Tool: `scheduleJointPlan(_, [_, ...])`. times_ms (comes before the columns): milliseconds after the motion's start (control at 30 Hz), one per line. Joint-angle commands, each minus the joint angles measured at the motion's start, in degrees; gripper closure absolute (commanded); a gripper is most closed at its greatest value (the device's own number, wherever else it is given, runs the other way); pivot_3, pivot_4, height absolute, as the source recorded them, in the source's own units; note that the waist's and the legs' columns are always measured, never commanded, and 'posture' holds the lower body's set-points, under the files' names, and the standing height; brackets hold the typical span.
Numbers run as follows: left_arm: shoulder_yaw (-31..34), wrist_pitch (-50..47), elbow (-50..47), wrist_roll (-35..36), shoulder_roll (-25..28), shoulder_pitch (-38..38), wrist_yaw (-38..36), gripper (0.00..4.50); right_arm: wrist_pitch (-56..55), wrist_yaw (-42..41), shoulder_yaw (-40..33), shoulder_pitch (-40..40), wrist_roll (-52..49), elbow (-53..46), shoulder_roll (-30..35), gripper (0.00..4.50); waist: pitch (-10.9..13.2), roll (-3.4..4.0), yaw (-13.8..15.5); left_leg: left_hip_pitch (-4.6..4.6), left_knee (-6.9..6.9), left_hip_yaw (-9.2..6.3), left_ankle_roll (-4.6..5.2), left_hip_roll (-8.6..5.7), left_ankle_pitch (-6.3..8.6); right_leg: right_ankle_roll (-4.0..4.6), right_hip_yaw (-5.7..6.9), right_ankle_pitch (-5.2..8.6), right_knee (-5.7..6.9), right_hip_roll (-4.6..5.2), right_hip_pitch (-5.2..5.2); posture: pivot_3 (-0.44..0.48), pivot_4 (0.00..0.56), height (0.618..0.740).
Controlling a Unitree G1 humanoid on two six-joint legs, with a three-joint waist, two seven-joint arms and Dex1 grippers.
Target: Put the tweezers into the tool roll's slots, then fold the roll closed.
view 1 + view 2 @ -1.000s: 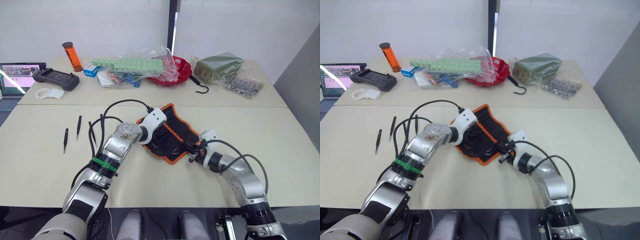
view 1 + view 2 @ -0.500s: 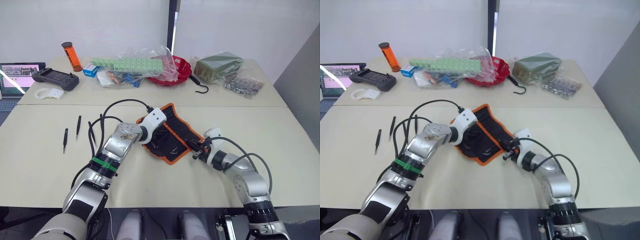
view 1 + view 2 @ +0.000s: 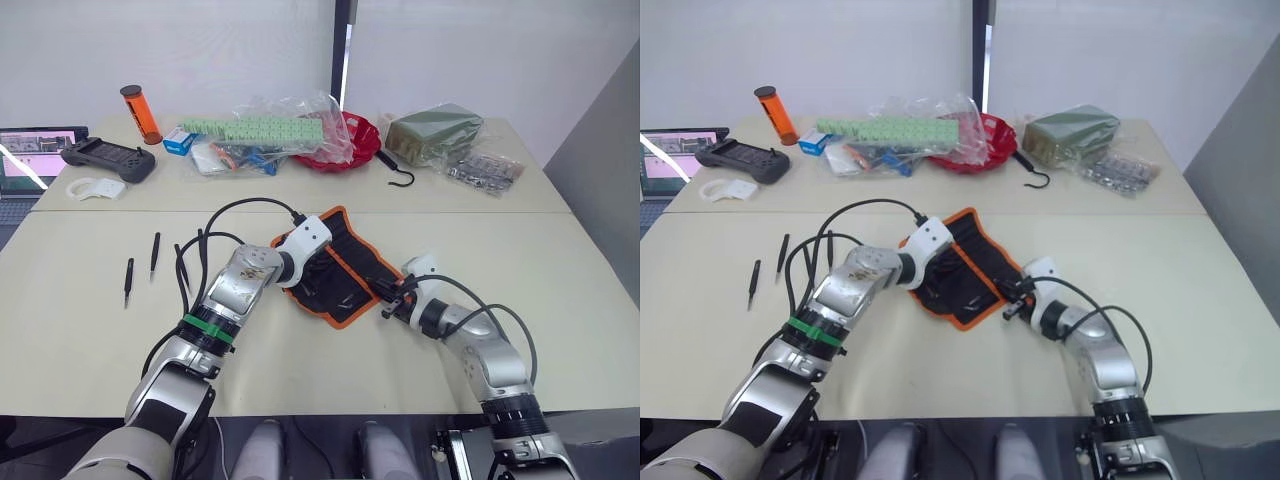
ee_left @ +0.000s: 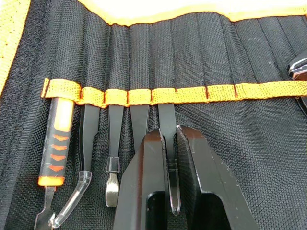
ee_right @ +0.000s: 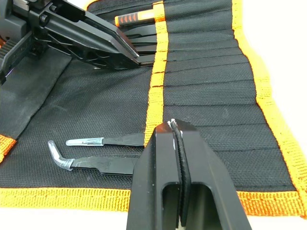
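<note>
Black woven roll: the tool roll [image 3: 335, 272] lies unfolded on the cream table [image 3: 560, 290], coarse nylon weave with bright orange edging, a flap spread out on one side.
Slots: the slots [image 4: 192, 57] are narrow stitched pockets in a row, crossed by an orange webbing band [image 4: 192, 92].
Filled pockets: an orange-handled tool [image 4: 60, 139] sits at the end of the row, then three flat black shafts, one ending in a clear bent tip, one in a small metal spatula.
Left gripper: the left gripper [image 4: 169, 158] has its glossy black fingers [image 4: 144, 172] pinched on a slim black tweezer [image 4: 168, 143] whose upper end enters the fifth slot under the orange band.
Right gripper: the right gripper [image 5: 176, 139] rests at the roll's 4 o'clock corner, its two fingers pressed flat together with nothing seen between them.
Near the right gripper: two more slim tools [image 5: 103, 153] lie tucked under the band on that side, clear caps on their tips, one straight and one bent.
Loose tweezers: three tweezers [image 3: 153, 255] lie on the bare table at 9 o'clock of the roll, well apart from it, thin and pointed.
Far table: at 12 o'clock stand an orange cylinder [image 3: 140, 112], a red bowl [image 3: 352, 140] under crinkled clear bags, a dark green packet [image 3: 435, 132] and a black metal hook [image 3: 400, 172].
</note>
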State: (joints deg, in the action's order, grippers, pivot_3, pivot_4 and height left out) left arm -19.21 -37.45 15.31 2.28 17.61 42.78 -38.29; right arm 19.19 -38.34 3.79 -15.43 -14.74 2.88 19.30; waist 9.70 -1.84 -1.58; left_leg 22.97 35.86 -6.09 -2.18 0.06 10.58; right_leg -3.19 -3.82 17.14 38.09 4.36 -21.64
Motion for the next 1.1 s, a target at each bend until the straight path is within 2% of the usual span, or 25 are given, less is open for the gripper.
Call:
scheduleJointPlan(33, [1.6,-0.2,-1.0,0.0,0.2,0.1,0.0,3.57,1.2,-0.5,2.3,0.8,1.6,1.5,0.2,4.50,0.0,0.00,-0.1,0.00,0.00,0.00,0.00,0.00,0.00,0.00,0.00,0.00,0.00,0.00,0.00,0.000,0.150,0.740])
scheduleJointPlan(267, [2.4,1.6,1.2,0.3,-0.6,1.9,0.3,1.31,1.7,-0.8,3.6,1.3,2.6,1.8,0.6,4.50,0.0,0.00,-0.7,-0.03,-0.05,0.00,0.00,0.02,0.00,0.00,0.00,0.00,0.00,-0.01,0.01,0.000,0.150,0.740])
scheduleJointPlan(400, [3.1,-1.7,-1.3,1.5,1.2,2.4,-1.9,0.03,1.8,-0.8,4.0,1.5,2.6,1.8,0.9,4.50,0.0,0.00,-1.0,-0.06,-0.06,0.00,0.00,0.02,0.00,0.00,0.00,0.00,0.00,-0.02,0.03,0.000,0.150,0.740])
scheduleJointPlan(700, [8.9,-11.3,-13.3,5.7,11.1,0.3,-4.9,0.03,1.7,-1.2,4.7,1.2,2.4,2.4,1.0,4.50,0.0,0.01,-1.3,-0.09,-0.13,-0.01,0.02,0.05,0.01,-0.01,-0.01,0.01,-0.03,-0.03,0.04,0.000,0.150,0.740])
scheduleJointPlan(900, [18.5,-8.8,-14.2,8.7,17.7,-4.2,-5.4,0.03,1.1,-1.8,4.6,0.0,1.9,2.3,0.5,4.50,0.0,0.01,-1.6,-0.12,-0.17,0.00,0.02,0.11,0.01,0.00,-0.01,0.01,-0.01,-0.07,0.00,0.000,0.150,0.740])
scheduleJointPlan(1100, [25.6,-4.4,-18.4,12.9,20.5,-11.8,-7.3,0.03,2.4,-2.5,3.7,-1.9,0.7,0.7,0.3,4.50,0.0,0.02,-1.5,-0.06,-0.20,0.01,0.02,0.12,0.02,0.02,-0.02,0.00,-0.02,-0.05,-0.07,0.000,0.150,0.740])
